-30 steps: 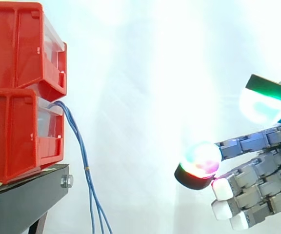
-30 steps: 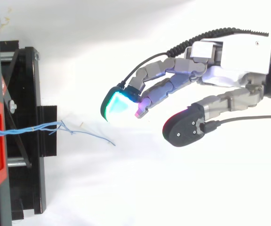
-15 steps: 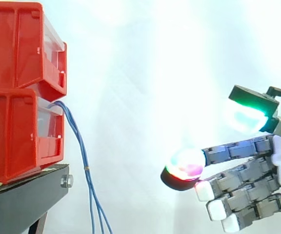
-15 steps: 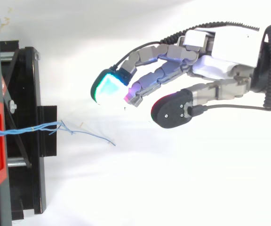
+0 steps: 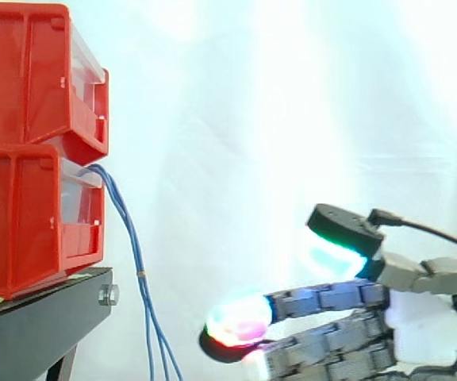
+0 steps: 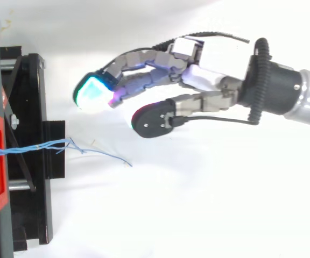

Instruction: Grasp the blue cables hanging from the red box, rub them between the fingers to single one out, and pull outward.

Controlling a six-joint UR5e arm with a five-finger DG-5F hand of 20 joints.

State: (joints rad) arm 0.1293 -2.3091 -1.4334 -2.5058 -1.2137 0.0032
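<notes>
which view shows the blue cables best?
Side view: the blue cables leave the lower red box and hang down past the black stand, with separate strands visible. The top view foreshortens them into a short bundle with loose ends.

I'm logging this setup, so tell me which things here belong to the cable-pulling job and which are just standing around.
Part of the job:
blue cables
lower red box they hang from
hand, open, apart from the cables

Just there:
upper red box
black stand
white curtain
</notes>
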